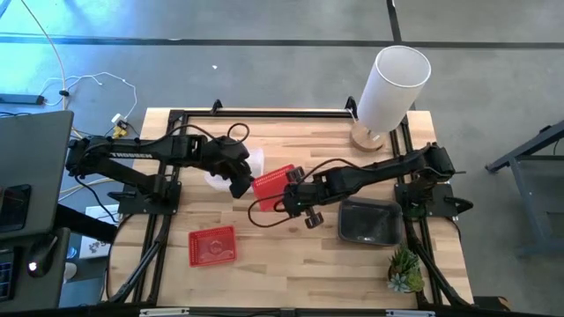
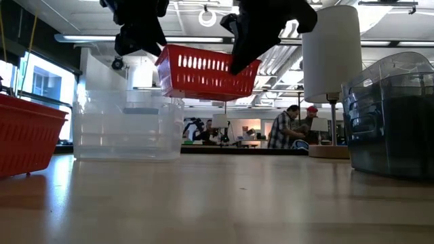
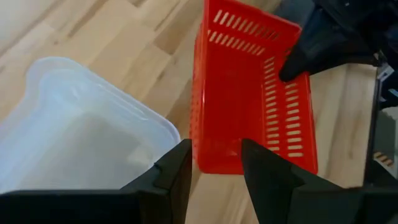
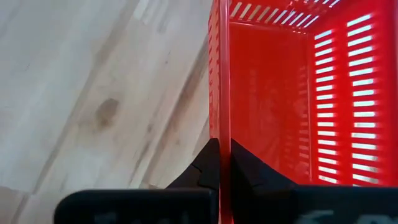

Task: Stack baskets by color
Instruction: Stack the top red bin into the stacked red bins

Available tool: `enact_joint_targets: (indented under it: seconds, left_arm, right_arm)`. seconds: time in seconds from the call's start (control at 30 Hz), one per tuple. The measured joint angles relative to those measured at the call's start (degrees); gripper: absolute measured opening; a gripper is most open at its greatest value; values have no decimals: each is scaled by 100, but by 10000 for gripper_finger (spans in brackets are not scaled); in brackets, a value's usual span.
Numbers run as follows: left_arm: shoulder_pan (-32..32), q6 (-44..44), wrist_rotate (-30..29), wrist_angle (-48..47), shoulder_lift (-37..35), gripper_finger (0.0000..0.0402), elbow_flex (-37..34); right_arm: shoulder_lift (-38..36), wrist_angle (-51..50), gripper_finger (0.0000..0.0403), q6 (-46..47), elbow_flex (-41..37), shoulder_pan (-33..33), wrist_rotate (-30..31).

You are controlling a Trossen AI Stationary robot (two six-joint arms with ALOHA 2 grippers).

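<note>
Your right gripper (image 1: 298, 182) pinches the light, stiff red basket (image 1: 271, 182) by its thin rim above the table, to the right of the clear basket (image 2: 127, 125); left gripper (image 3: 214, 171) released.

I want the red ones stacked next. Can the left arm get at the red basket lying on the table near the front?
Probably yes. The left gripper is open and holds nothing, and the red basket on the table lies on its side of the table with nothing on or around it. The right gripper holds the other red basket aloft, away from that path.
</note>
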Motion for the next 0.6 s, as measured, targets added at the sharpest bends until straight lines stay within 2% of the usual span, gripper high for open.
enact_joint_targets:
  seconds: [0.17,0.33,0.6]
  left_arm:
    - [0,-46,123,-10,25,125,0]
    - [0,-93,188,-68,77,125,0]
    - [33,-180,453,-356,90,125,-1]
  right_arm:
    - [0,344,0,-311,0,66,-246]
    - [0,619,0,-813,0,164,-152]
    - [2,680,0,-1123,0,162,164]
